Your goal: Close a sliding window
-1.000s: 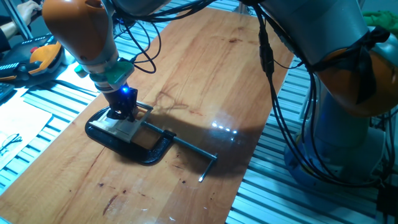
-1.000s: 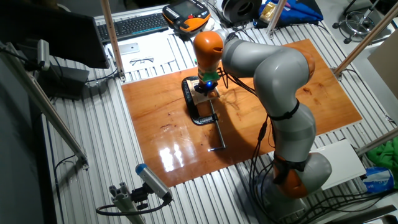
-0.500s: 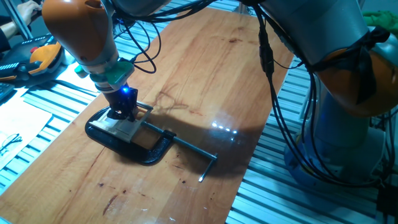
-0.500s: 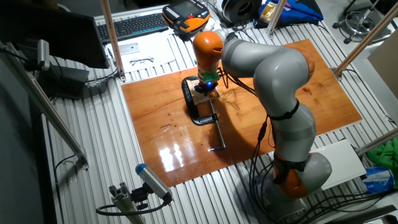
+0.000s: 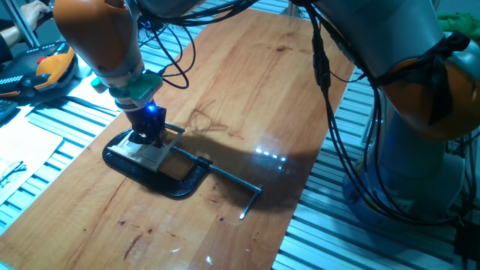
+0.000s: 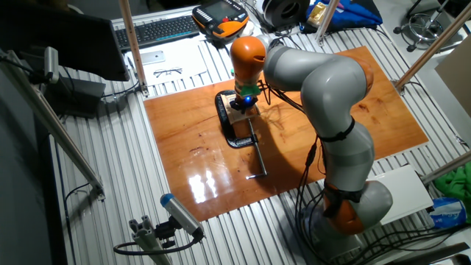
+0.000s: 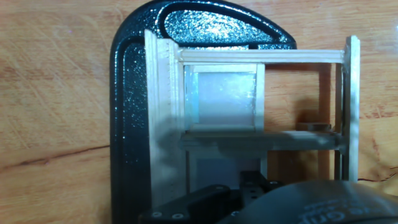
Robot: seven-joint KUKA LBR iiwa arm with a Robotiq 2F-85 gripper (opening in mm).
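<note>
While the gripper [image 5: 148,137] (fingers hidden) hangs over it, the sliding window [image 7: 249,112] lies clamped.

window [image 7: 249,106] lies in clamp [image 5: 169,184] on table [image 5: 247,90] | hand [image 5: 148,135] directly above window

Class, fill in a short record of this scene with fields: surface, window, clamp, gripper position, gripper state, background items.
surface: wooden tabletop on a slatted metal bench
window: sliding window of pale wood, lying flat inside the clamp's frame
clamp: black C-clamp around the window, its steel screw rod pointing away across the board
gripper position: gripper directly over the window, fingertips down at its frame
gripper state: cannot tell; fingers hidden in the hand view
background items: keyboard and eyeglasses beyond the board
</note>
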